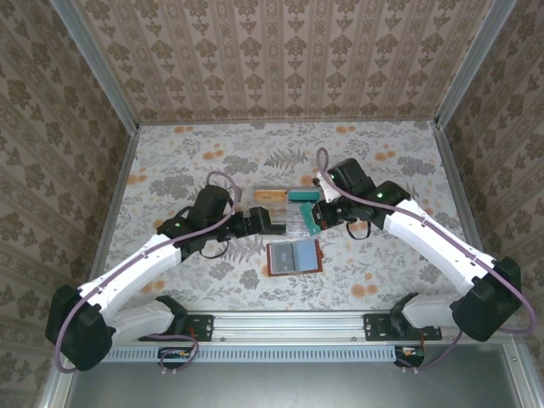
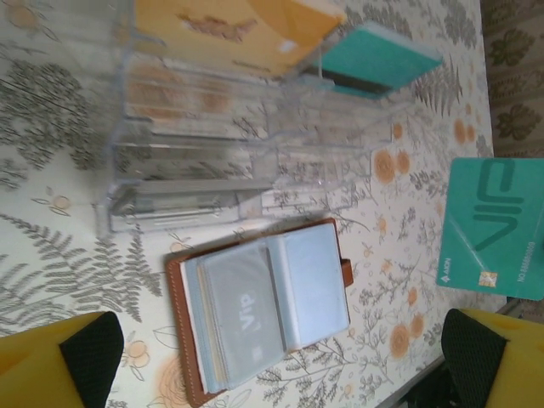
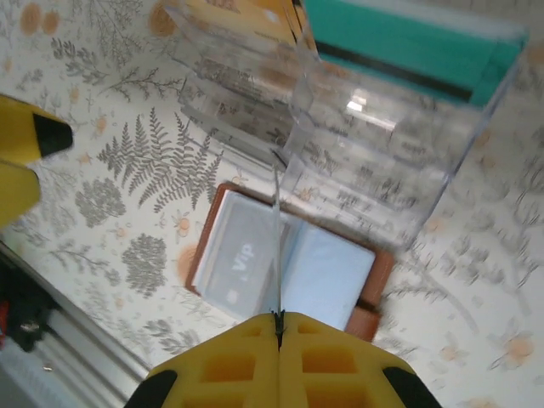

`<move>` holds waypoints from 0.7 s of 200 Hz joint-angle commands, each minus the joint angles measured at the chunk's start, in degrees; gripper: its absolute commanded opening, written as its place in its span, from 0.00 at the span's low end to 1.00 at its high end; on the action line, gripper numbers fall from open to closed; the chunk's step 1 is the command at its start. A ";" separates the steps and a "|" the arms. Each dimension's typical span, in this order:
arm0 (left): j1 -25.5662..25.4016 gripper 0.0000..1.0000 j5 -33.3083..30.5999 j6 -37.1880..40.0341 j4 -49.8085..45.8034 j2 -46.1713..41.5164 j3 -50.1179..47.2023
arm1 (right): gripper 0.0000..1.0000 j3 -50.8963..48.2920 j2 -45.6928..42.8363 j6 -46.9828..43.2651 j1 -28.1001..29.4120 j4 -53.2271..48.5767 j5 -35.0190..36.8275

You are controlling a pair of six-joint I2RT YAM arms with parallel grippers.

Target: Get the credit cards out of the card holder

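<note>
Left tool (image 1: 265, 223) hangs just left of the clear compartment tray (image 2: 221, 144), its yellow fingers (image 2: 59, 361) spread wide with nothing between them. Right tool (image 3: 279, 327) is pinched tight on a teal VIP card (image 2: 493, 229), held at the tray's right end; from the right wrist this card appears edge-on, a thin line rising from the closed pads. The card holder (image 1: 293, 257) lies open and flat on the floral worktop (image 1: 170, 170), just on the near side of the tray, between the two arms. A grey card marked Vip (image 2: 242, 310) sits in its pocket on the left arm's side. An orange card (image 2: 229, 30) and a second teal card (image 2: 378, 59) with a dark stripe rest at the tray's far side
</note>
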 commanded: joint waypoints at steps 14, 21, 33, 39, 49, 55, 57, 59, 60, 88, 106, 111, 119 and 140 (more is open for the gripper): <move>3.88 1.00 3.04 3.49 -3.50 -2.12 1.55 | 0.00 4.47 2.02 -20.37 0.86 -1.37 3.63; 4.57 1.00 3.50 3.89 -3.70 -2.13 1.63 | 0.00 4.92 2.39 -23.89 1.00 -0.83 4.01; 5.61 1.00 4.14 4.53 -3.87 -2.08 1.80 | 0.00 6.31 3.52 -29.33 1.09 -0.74 4.80; 6.12 1.00 4.47 4.76 -3.97 -2.06 1.93 | 0.00 7.38 4.33 -31.56 1.22 -1.02 5.52; 7.00 1.00 4.91 5.03 -4.12 -1.97 2.12 | 0.00 9.28 6.72 -34.84 1.22 -1.66 6.88; 7.36 1.00 5.05 5.25 -4.14 -1.97 2.19 | 0.00 10.38 7.75 -36.91 1.25 -1.92 7.79; 7.52 1.00 5.12 5.35 -4.24 -1.90 2.25 | 0.00 10.67 8.13 -37.54 1.26 -2.01 8.01; 7.68 1.00 5.21 5.38 -4.23 -1.95 2.31 | 0.00 10.96 8.47 -38.31 1.31 -2.05 8.31; 7.73 1.00 5.26 5.38 -4.27 -1.96 2.32 | 0.00 10.96 8.47 -38.31 1.31 -2.05 8.31; 9.66 1.00 6.08 6.73 -4.87 -1.68 3.26 | 0.00 12.93 11.88 -48.29 2.63 -0.90 12.07; 10.92 1.00 7.11 7.53 -5.52 -1.22 3.94 | 0.00 13.20 13.09 -53.78 3.53 -0.13 14.14; 11.31 1.00 7.56 7.83 -5.70 -1.03 4.10 | 0.00 13.21 13.51 -55.72 3.70 0.09 14.98; 11.65 1.00 8.01 8.17 -6.04 -0.79 4.38 | 0.00 13.34 14.09 -58.20 3.77 0.03 15.89; 13.98 1.00 9.21 8.98 -6.35 -0.23 4.79 | 0.00 13.07 15.04 -63.35 3.72 0.41 17.69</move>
